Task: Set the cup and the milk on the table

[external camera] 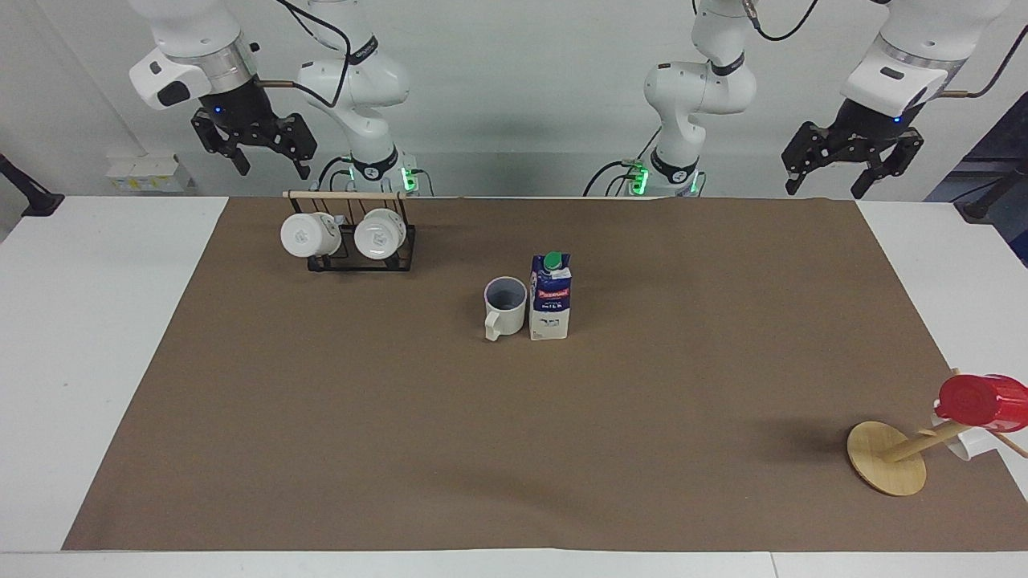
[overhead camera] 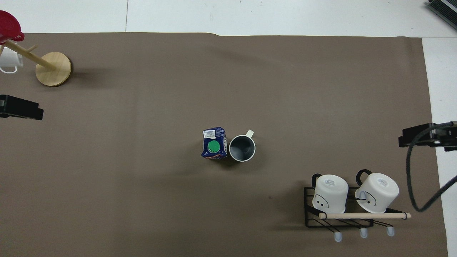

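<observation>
The cream cup (external camera: 505,306) stands upright on the brown sheet of the table (external camera: 96,321), about mid-table, its handle pointing away from the robots. The milk (external camera: 551,297) stands upright beside it, almost touching, toward the left arm's end. Both also show in the overhead view, the cup (overhead camera: 242,148) and the milk (overhead camera: 214,143). My left gripper (external camera: 839,181) hangs open and empty, raised high over the sheet's left-arm side, about midway along it. My right gripper (external camera: 271,167) hangs open and empty, raised high over the sheet, farther out from the robots than the mug rack. Only the grippers' tips show in the overhead view, the left gripper (overhead camera: 21,107) and the right gripper (overhead camera: 421,135).
A black wire rack (external camera: 361,245) holding two white mugs stands near the robots at the right arm's end. A tilted wooden mug tree (external camera: 887,457) with a red cup (external camera: 980,401) and a white mug stands far from the robots at the left arm's end.
</observation>
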Controlling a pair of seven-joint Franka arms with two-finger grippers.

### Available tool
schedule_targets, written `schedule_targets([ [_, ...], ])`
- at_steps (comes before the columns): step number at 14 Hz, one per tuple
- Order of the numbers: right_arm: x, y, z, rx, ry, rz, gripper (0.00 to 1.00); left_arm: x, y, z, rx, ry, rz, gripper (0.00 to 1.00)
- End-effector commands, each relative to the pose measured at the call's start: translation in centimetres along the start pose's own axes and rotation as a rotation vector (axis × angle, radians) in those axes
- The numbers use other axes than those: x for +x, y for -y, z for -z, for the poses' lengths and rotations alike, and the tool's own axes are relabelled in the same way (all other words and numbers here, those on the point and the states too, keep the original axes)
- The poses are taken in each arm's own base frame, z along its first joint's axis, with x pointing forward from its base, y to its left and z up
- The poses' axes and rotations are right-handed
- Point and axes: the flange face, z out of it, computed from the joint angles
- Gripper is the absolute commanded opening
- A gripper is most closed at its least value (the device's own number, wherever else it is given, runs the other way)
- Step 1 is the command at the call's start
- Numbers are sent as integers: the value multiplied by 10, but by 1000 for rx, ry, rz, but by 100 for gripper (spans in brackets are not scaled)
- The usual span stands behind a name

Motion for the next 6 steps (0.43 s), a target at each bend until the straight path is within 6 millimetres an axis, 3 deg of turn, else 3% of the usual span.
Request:
schedule_targets([
  [1,-4,-3,4,23,-2,19,100,-8,3,0,-12,13,8,100],
  [6,-4,-2,3,23,0,21,100,-10,7,0,-13,13,14,100],
])
